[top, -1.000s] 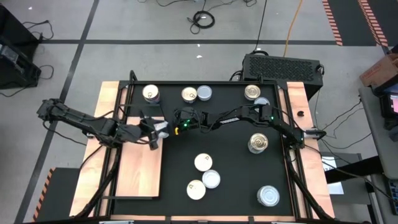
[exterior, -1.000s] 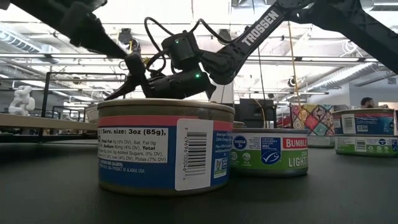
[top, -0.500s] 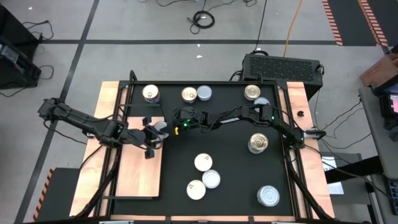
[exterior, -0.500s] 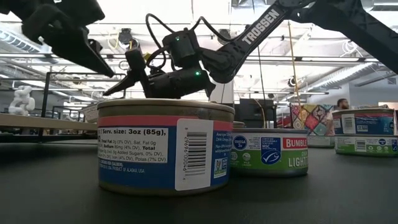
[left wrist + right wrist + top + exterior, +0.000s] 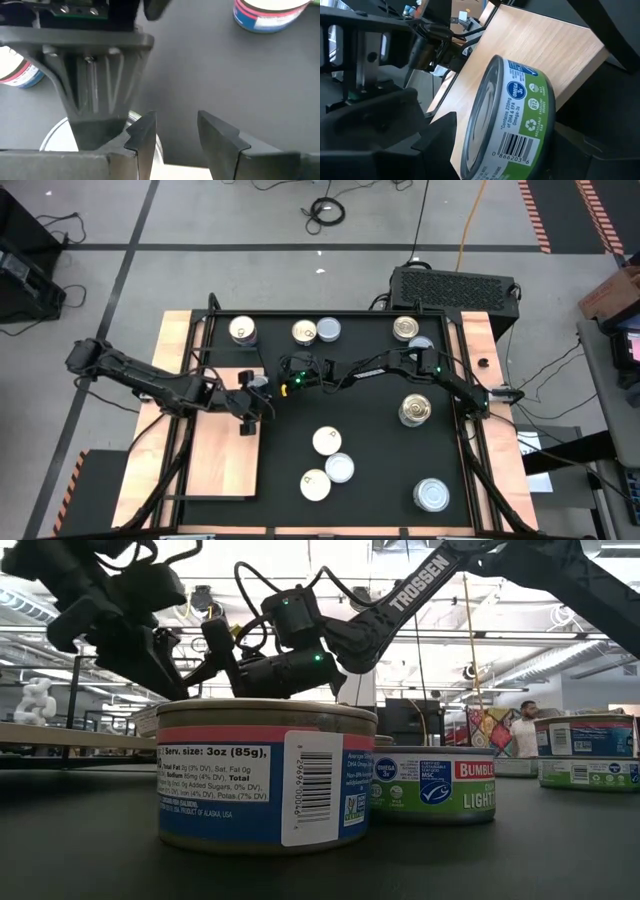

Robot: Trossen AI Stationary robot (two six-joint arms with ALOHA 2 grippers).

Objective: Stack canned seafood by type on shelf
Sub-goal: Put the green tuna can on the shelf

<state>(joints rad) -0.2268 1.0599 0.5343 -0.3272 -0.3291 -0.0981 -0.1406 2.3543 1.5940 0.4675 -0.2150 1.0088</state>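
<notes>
Right claw [image 5: 262, 387]: closed on one tin [image 5: 520, 110], gripped across its top and bottom. The held tin is round and flat and sits tilted in the grip. It has a silver-grey metal top with a raised rim, a green and white label band with blue round badges, and a barcode. In the high view it sits left of centre, over the upper right corner of the shelf [image 5: 225, 460]. Whether it touches the board cannot be told.

Left claw [image 5: 175, 142]: fingers moderately apart, nothing between them. In the high view it hovers just below the right claw, at the shelf's right edge. Its own camera shows the right claw's body close ahead, with a curved silver rim beneath it.

Shelf: a flat rectangular board of light-brown wood with fine grain. It lies in the lower left part of the high view, raised above the black mat of the tabletop [image 5: 380, 480]. No tin is seen resting on it.

Remaining tins, all on the black mat:
- Upper row: a cream-topped tin [image 5: 243, 330] and a cream-topped tin [image 5: 305, 332] touching a silver-topped tin [image 5: 328, 329].
- Upper right: a gold-toned tin [image 5: 405, 328] with a silver tin [image 5: 421, 343] just beside it.
- Right of centre: one shiny-topped tin [image 5: 415, 410].
- Lower centre: a cluster of two cream tops [image 5: 327, 441] [image 5: 315, 484] with a silver top [image 5: 340, 468] between them.
- Lower right: a larger-looking silver tin [image 5: 432, 495].

In the low view, the nearest tin [image 5: 265, 775] has a blue and red label, and a green-labelled tin [image 5: 430, 785] stands behind it.
</notes>
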